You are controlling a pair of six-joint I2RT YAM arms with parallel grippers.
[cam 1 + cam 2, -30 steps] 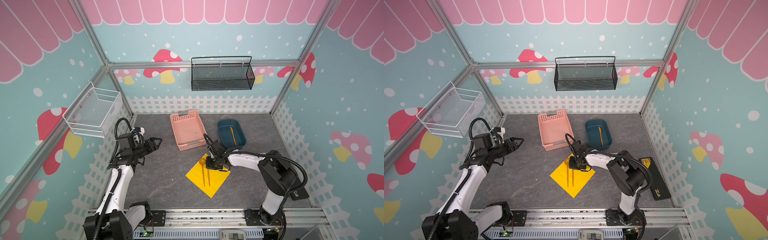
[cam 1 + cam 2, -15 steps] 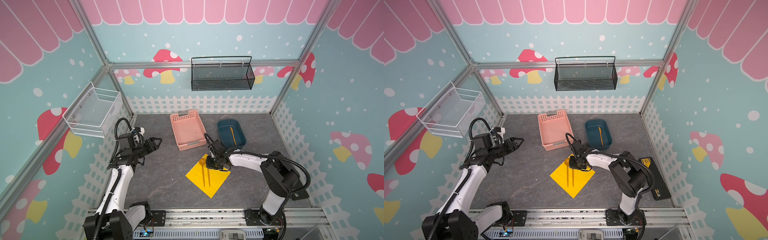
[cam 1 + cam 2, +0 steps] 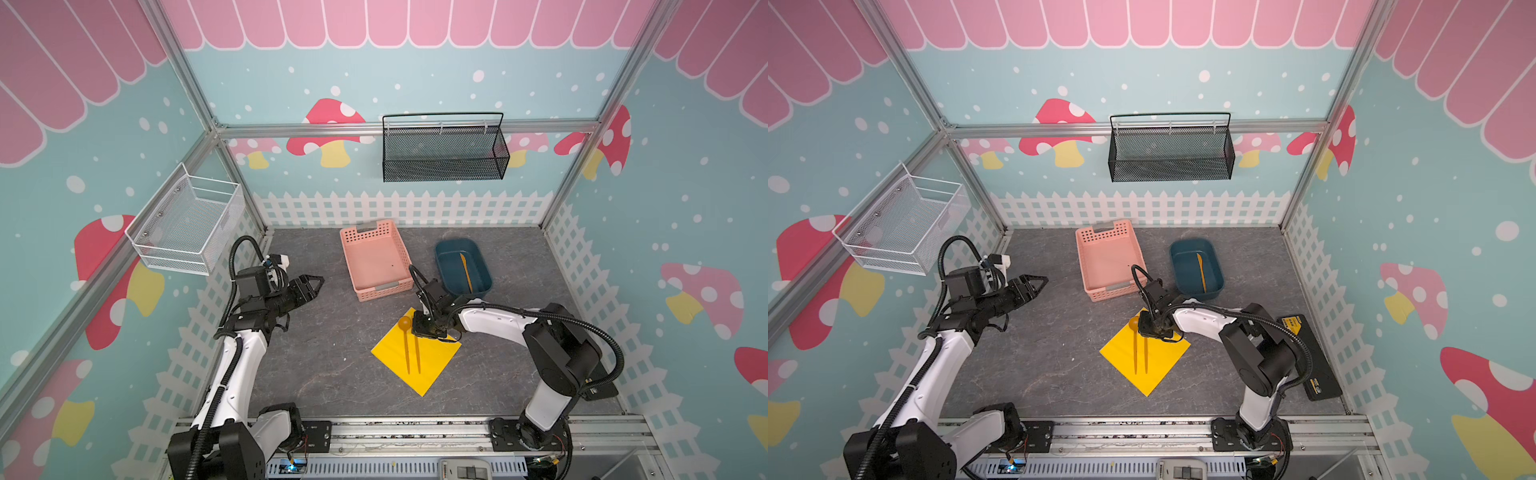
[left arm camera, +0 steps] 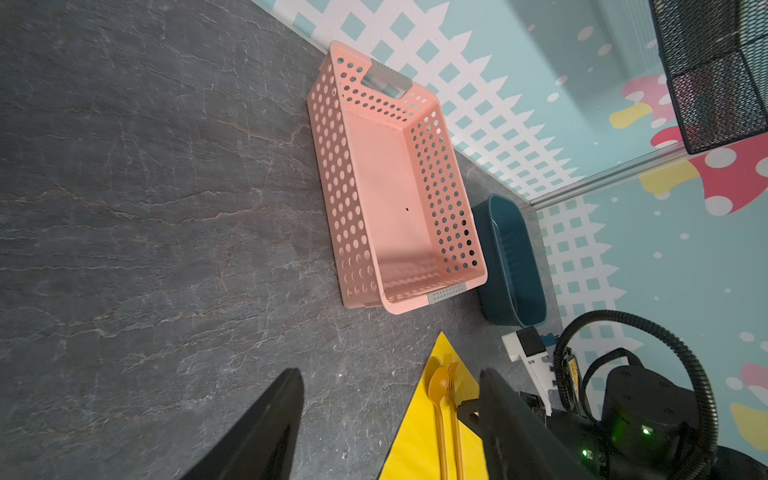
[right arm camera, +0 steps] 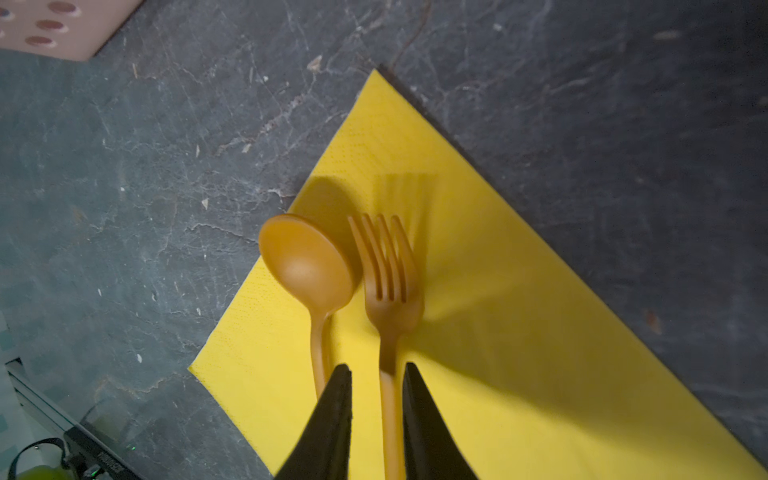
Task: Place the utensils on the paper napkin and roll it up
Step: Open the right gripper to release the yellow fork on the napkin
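So, nearest me: the paper napkin (image 3: 432,365) lies flat and unrolled on the grey table (image 3: 332,353), one corner toward my base.
On it: the spoon (image 5: 307,266) and fork (image 5: 388,291) lie side by side, handles toward me; the spoon's bowl overhangs the napkin's edge.
Right gripper (image 5: 377,368): low over the fork's handle, fingers slightly parted either side of it, yellow showing in both gaps, so I judge no grip.
Left gripper (image 4: 390,372): hovering off to the left, fingers wide apart, empty.
Farther back: the knife (image 3: 465,272) lies in the blue tub (image 3: 457,242), beside the empty pink basket (image 3: 365,230).
Done: two of three utensils placed.
Left: fetch the knife, then roll.
Right wrist view alone: those gaps beside the handle; in both top views my gripper covers that spot.
Top views alone: the knife; the left wrist view catches the tub's outer wall and part of its inside, but not the knife.
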